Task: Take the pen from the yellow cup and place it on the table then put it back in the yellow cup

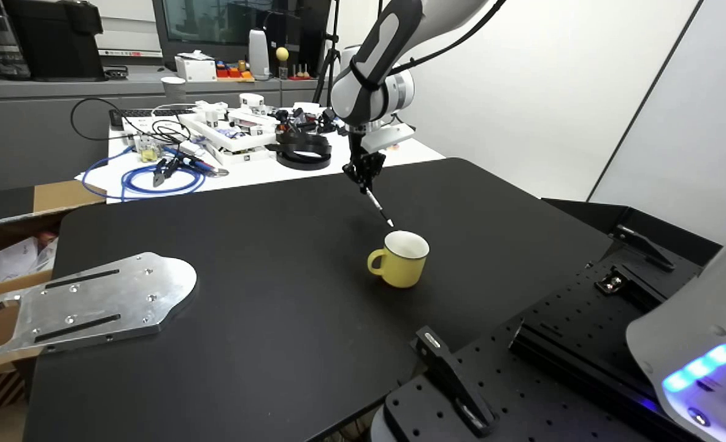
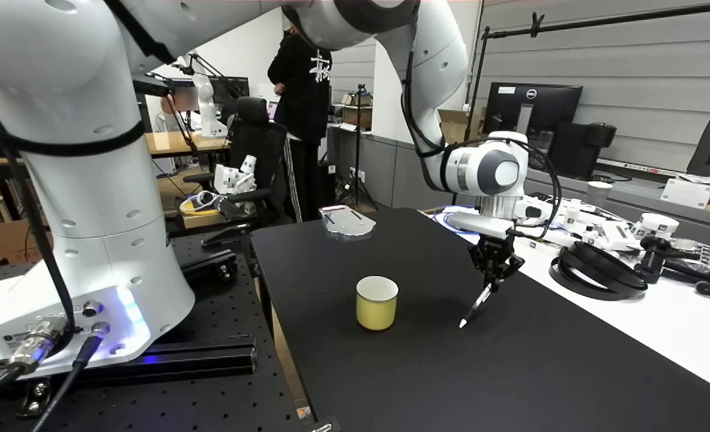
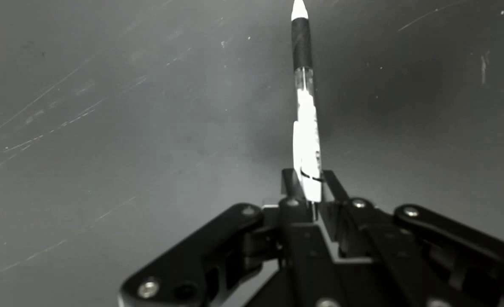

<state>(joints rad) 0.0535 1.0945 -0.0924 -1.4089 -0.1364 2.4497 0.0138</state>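
In an exterior view, the monitor (image 2: 541, 107) at upper right bears a round DELL badge (image 2: 531, 93). At upper centre, the jacket (image 2: 300, 90) carries white script (image 2: 320, 66), too stylised to read. In the wrist view, small dark marks (image 3: 318, 156) on the pen (image 3: 306, 106) are too blurred to read.
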